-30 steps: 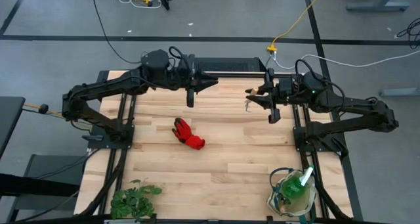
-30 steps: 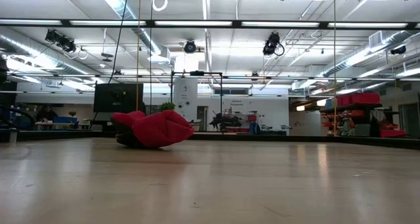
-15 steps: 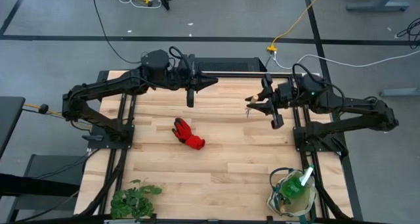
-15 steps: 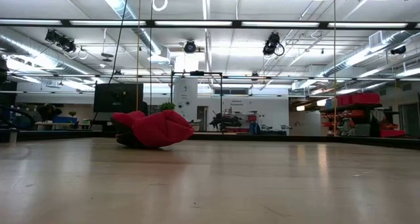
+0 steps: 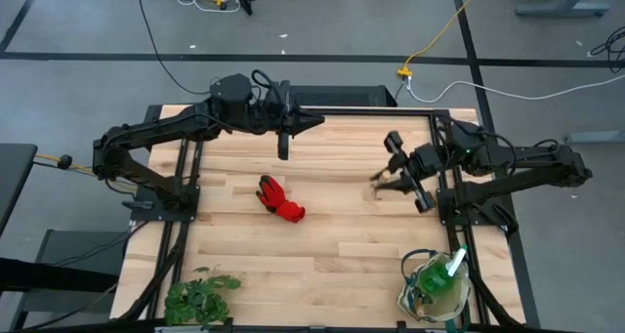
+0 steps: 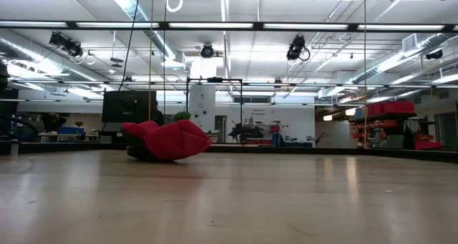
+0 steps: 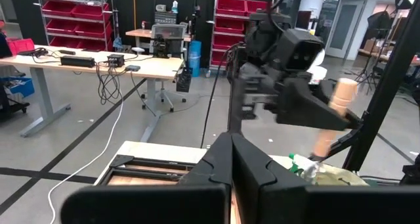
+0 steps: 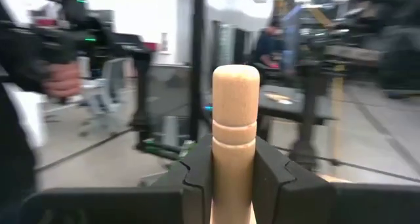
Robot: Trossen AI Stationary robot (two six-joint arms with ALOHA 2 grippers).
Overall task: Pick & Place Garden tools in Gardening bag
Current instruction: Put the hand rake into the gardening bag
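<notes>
Looking straight down on a wooden table [image 5: 322, 255], two dark robot arms are seen reaching in from the left and right sides. The right gripper [image 5: 398, 180], at about two o'clock from the table's middle, is clamped around a wooden tool handle [image 8: 234, 145]; in the right wrist view the handle stands up between the two fingers [image 8: 270, 175], with its rounded end pointing up. Which tool it belongs to cannot be told, though thin prongs seem to show near the gripper from above. The tool is judged to be held high so it can be carried to the bag [image 5: 404, 296], which sits at five o'clock near the front right corner with a green spray bottle [image 5: 441, 274] already inside. The left gripper [image 5: 314, 122], at twelve o'clock, is closed on nothing and appears parked out of the way. A red glove [image 5: 280, 200] is left lying near the middle. A leafy plant [image 5: 198, 296] is placed at seven o'clock.
</notes>
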